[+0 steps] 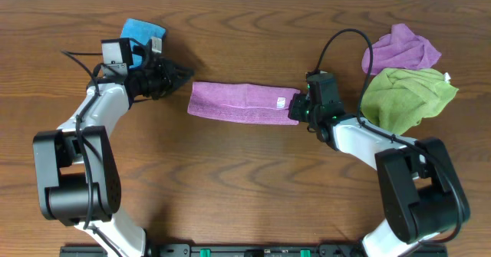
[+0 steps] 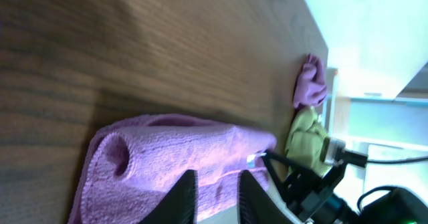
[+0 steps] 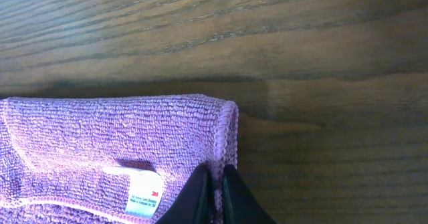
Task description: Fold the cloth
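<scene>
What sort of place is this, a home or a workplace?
Probably a robotics test bench: a wood-grain table, the left arm and right arm mounted at it, and the cloth laid out with spare cloths aside.

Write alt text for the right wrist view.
The right gripper's two dark fingers pinch the hemmed edge of a pinkish-mauve microfibre cloth, just beside its white tag. The cloth lies flat on a dark wooden table.

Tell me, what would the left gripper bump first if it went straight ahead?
Most likely the cloth: the left gripper points at its folded end, lying just ahead. Nothing else seems to be in between, though depth is hard to judge.
</scene>
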You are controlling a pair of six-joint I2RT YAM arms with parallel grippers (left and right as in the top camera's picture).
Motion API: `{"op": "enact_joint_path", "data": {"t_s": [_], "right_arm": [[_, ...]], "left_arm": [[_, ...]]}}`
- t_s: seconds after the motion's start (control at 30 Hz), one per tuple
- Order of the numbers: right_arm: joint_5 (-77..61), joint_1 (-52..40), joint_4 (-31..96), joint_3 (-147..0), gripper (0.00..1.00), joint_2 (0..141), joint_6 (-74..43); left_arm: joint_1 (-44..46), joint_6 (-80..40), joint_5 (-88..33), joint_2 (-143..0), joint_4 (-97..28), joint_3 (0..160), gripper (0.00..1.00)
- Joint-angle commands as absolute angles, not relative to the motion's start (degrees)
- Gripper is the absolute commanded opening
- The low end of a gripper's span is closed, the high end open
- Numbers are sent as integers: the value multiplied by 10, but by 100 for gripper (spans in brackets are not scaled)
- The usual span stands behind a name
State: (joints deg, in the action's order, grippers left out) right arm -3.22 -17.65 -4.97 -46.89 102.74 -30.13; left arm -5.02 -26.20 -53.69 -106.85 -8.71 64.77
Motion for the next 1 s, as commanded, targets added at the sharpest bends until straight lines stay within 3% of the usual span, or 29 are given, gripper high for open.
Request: {"op": "enact_joint_path", "data": {"t_s": [0.0,0.13,0.47,0.7,0.97], "right_arm": [[-35,-177,-49,-479,9,1030,-302],[-35,-177,-49,-479,9,1030,-302],[-35,-177,-49,-479,9,1030,-302],[-35,-184,-49,-479,8,1030,-302],[-34,-188,-49,-479,8,1030,-302]], "left_arm": [[-47,-237,-530,-1070,-116,662,32],[-43,-196,-475,-1070,-161,661,35],[-22,-136,-413,-1077,-149,660,54],[-15,-133,-403,-1091,-117,660,88],[-14,-144,-462,-1130,-89,660,89]]}}
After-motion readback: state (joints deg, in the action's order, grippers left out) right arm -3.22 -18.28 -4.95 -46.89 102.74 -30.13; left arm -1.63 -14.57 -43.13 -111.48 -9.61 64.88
